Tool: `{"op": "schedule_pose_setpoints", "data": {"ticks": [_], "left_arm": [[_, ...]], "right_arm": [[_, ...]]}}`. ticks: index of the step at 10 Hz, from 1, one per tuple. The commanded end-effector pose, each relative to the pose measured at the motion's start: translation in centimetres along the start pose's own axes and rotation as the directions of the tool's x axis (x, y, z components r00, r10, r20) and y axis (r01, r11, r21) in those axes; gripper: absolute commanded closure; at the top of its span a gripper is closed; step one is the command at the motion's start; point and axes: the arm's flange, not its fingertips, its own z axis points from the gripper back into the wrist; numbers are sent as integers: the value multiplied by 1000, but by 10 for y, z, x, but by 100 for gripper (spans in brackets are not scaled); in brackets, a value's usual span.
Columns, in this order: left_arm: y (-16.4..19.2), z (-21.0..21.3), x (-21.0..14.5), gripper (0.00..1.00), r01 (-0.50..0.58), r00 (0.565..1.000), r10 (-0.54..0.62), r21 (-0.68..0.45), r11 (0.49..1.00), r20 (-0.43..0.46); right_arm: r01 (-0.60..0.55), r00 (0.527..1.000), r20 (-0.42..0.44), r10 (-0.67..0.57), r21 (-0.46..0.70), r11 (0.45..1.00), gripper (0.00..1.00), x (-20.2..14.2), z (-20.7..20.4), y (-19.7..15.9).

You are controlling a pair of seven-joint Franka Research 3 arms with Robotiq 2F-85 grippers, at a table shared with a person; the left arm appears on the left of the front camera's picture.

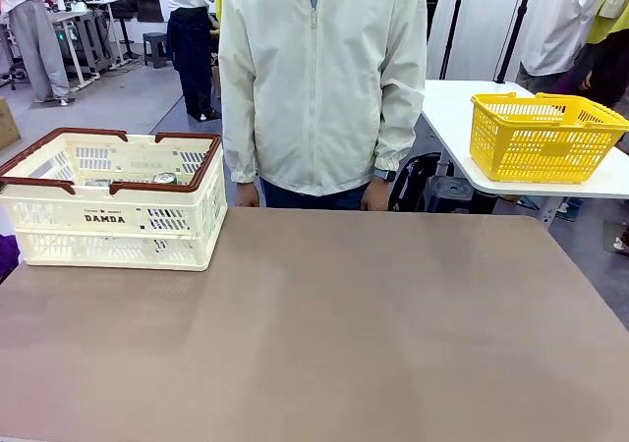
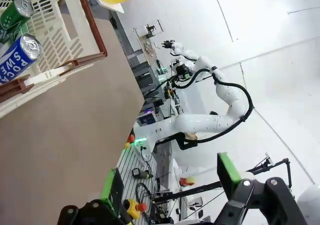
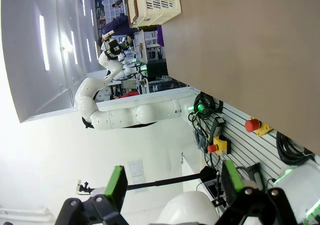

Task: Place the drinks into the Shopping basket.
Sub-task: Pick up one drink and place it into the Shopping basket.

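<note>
Fingers (image 2: 229, 171) of both grippers apart, tips in full view; drinks (image 2: 19, 55) half-hidden in Shopping basket (image 1: 108, 216).

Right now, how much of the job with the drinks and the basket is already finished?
It looks finished, or nearly. A blue can and a green can already lie inside the white basket. Nothing is in hand: the left gripper and the right gripper are open and hold nothing. I see no drink left on the table.
</note>
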Motion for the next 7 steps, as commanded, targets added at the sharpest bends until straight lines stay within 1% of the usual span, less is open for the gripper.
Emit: {"op": "schedule_pose_setpoints", "data": {"ticks": [1,7], "left_arm": [[-9,1,-5,0,32,999,-32,5,999,-16],[-9,1,-5,0,32,999,-32,5,999,-16]], "right_arm": [[4,1000,-8,-4,-5,1000,0,-2,3,4],[4,1000,-8,-4,-5,1000,0,-2,3,4]]}}
